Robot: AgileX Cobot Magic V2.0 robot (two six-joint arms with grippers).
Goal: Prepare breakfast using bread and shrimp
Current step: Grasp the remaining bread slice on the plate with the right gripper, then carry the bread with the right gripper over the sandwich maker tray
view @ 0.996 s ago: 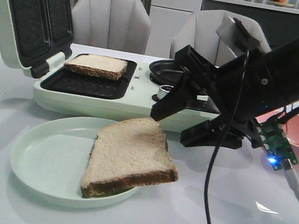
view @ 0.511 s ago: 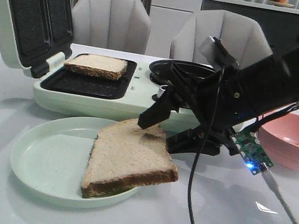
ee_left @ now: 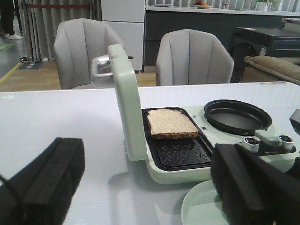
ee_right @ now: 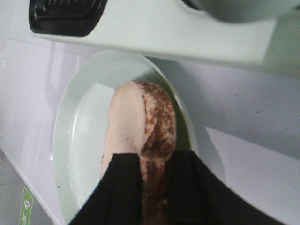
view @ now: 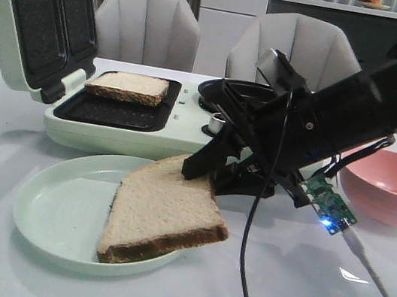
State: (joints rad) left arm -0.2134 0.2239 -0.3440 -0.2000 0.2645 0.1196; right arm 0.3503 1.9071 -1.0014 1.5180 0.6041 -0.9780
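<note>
— Where is the bread slice [view: 161, 215] lying relative to the right gripper [view: 205, 174]?

— Pinched at its far corner between the right jaws, hanging down and toward the camera from there. Near edge resting in the pale green plate [view: 59, 209], right-hand corner jutting out past the rim. Tilted, high at the gripper end, low at the plate end. Seen at a slant from the right wrist camera, slice [ee_right: 140, 136] between the black fingers [ee_right: 126, 192], jaws closed onto it.

— And the destination?

— Presumably the open sandwich maker [view: 112, 115] just behind the plate, where a second slice [view: 127, 86] already sits on the left-hand lower grill plate. No shrimp visible on it (something orange in the pink bowl [view: 394, 189] off to the right, too small to name).

— Which arm closer?

— Right arm, already holding. Left gripper [ee_left: 140, 187] spread wide, nothing between its fingers, hanging back on the left of the table.

— Room to move?

— Lift needed first: front wall of the sandwich maker rising between plate and grill. Raised lid [view: 41, 19] standing at the left, round black pan [view: 227, 92] to the right of the grill, so a narrow lane straight back. Judged risk: floppy slice folding or slipping from a corner pinch.
</note>
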